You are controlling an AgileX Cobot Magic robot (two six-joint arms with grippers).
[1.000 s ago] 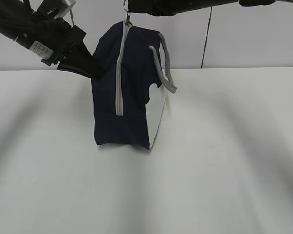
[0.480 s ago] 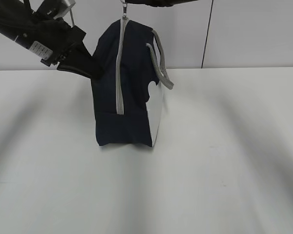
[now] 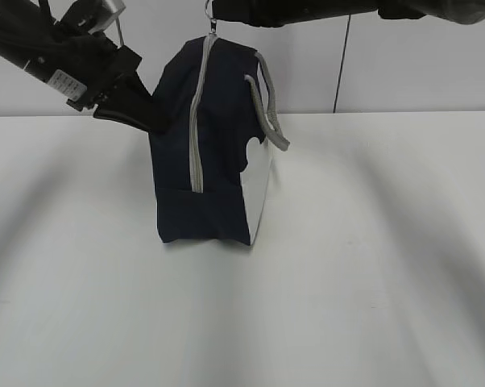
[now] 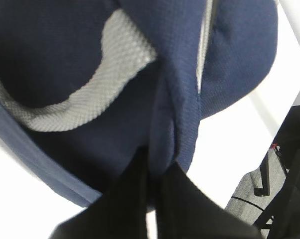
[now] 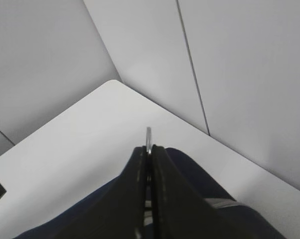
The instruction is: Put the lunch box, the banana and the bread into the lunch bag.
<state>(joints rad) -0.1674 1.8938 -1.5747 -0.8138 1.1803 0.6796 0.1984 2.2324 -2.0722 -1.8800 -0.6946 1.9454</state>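
The dark navy lunch bag (image 3: 214, 161) stands on end on the white table, its grey zipper (image 3: 198, 121) running down the side that faces me and a grey strap handle (image 3: 268, 109) hanging at its right. My left gripper (image 3: 154, 121) is shut on a fold of the bag's navy fabric (image 4: 172, 129) at its upper left. My right gripper (image 3: 212, 18) is shut on the metal zipper pull (image 5: 149, 137) at the bag's top. The lunch box, the banana and the bread are out of view.
The white table (image 3: 371, 266) spreads out around the bag. A grey panelled wall (image 3: 420, 56) stands behind it. In the left wrist view a dark stand (image 4: 284, 169) shows beyond the table's edge.
The bag's top and strap handle have shifted slightly as the right gripper moved with the zipper pull. The left gripper has held its grip.
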